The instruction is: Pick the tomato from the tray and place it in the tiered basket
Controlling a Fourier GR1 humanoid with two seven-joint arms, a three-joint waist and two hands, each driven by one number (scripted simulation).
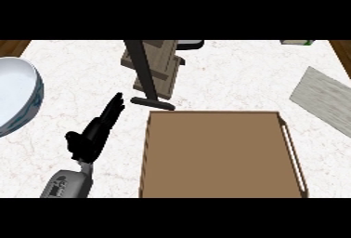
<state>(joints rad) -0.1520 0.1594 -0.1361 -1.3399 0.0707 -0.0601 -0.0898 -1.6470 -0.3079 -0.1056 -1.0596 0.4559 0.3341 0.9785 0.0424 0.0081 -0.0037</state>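
Left hand (93, 135) left of tray (223, 155), fingers straight and apart from thumb, holding nothing, tray's brown floor bare with no tomato showing, basket (152, 65) beyond tray, blue-white bowl (17, 93) at left edge, grey mat (326, 100) at right.

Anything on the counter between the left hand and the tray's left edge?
No. In the head view, only bare marble counter separates the open left hand from the wooden tray.
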